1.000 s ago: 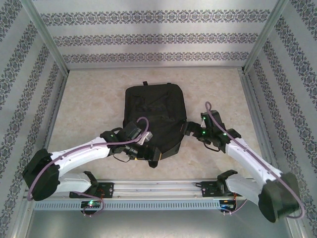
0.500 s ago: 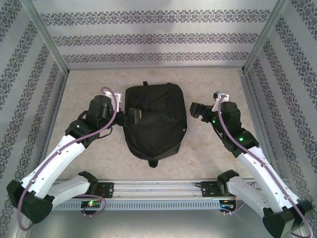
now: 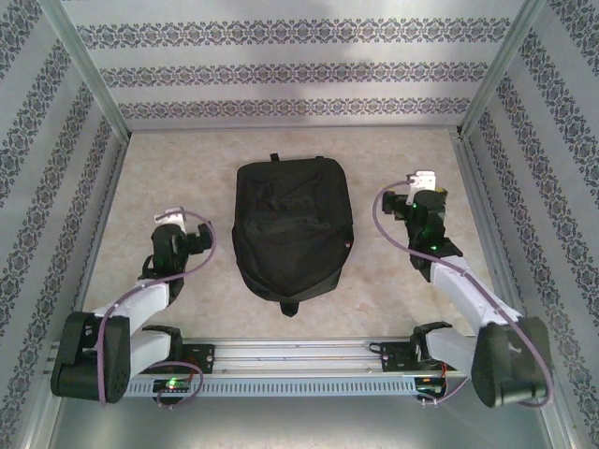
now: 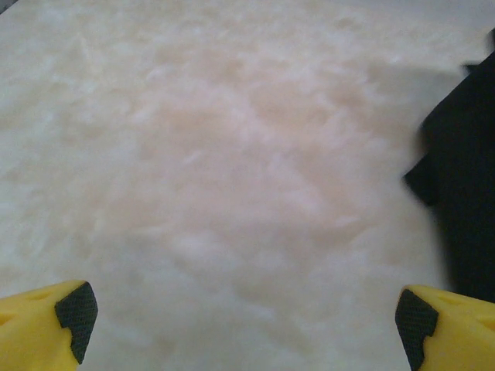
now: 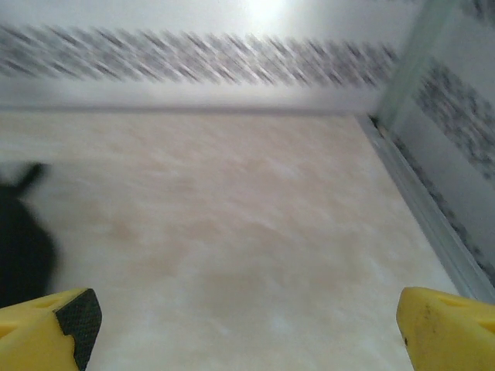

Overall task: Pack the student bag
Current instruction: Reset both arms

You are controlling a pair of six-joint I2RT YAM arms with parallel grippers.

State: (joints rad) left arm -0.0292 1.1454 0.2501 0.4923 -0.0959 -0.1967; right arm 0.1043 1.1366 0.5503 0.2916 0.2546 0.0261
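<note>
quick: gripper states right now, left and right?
Left gripper: open, holding nothing, above bare table.
Right gripper: open, holding nothing.

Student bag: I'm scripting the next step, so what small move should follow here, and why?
Probably fold both arms in toward their bases. The student bag lies flat mid-table and looks closed, while the left gripper and right gripper stand open, holding nothing, each off to its own side and apart from the bag.
</note>
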